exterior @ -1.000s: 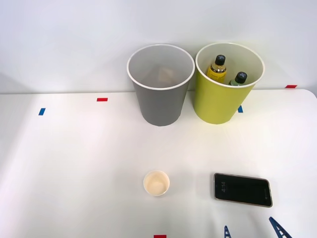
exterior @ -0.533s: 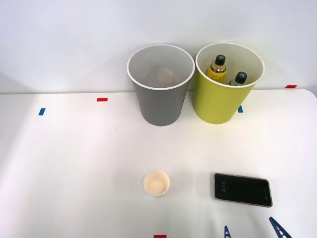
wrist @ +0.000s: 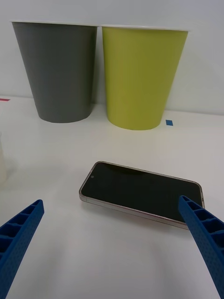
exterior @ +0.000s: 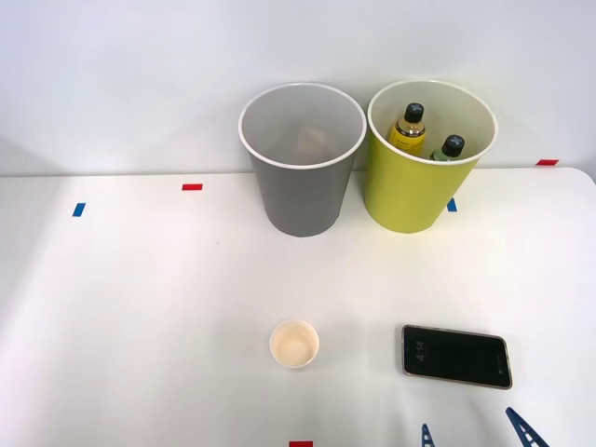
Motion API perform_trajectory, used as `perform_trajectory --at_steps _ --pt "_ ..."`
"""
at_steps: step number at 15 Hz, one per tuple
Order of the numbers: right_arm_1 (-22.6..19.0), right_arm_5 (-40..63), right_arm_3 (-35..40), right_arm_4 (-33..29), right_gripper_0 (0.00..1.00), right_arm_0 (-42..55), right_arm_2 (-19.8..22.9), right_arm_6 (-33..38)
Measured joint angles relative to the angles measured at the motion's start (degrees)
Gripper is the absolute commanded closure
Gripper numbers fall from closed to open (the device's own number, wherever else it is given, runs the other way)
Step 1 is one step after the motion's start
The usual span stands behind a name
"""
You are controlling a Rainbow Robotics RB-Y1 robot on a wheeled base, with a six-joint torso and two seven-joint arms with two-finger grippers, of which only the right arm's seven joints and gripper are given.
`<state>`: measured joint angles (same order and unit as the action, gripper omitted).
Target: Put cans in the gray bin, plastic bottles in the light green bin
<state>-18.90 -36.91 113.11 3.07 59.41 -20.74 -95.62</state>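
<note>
Tool hanging released, fingers wide apart, just in front of phone on worktop. Yellow bottle and green bottle standing inside lime bin, behind phone. Gray bin sitting just left of lime bin. Paper cup standing left of phone.

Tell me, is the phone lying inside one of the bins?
No, the phone lies flat on the white table, in front of the light green bin.
</note>
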Motion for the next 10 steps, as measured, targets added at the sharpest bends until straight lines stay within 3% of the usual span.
perform_trajectory --at_steps 10 --pt "0.0 0.0 0.0 0.0 0.0 0.0 0.0 0.0"
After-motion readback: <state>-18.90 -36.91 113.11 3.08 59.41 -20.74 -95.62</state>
